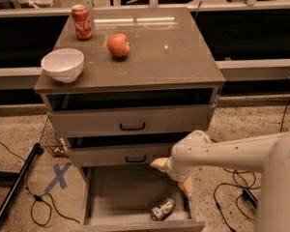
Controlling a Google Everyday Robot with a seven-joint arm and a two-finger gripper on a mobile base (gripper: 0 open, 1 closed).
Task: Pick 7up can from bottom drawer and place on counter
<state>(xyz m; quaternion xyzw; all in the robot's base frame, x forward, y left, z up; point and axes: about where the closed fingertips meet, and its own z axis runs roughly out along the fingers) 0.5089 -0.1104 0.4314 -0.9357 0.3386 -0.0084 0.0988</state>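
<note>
- I see the 7up can [163,209] lying on its side at the front right of the open bottom drawer [111,197], its long axis slanting near-left to far-right.
- It is shiny silver-green metal on a plain grey floor.
- The gripper [173,175] hangs just beyond it, jaws spread and empty.
- The glossy table [174,57] carries a red can [81,22], an apple [118,45] and a white bowl [63,65].
</note>
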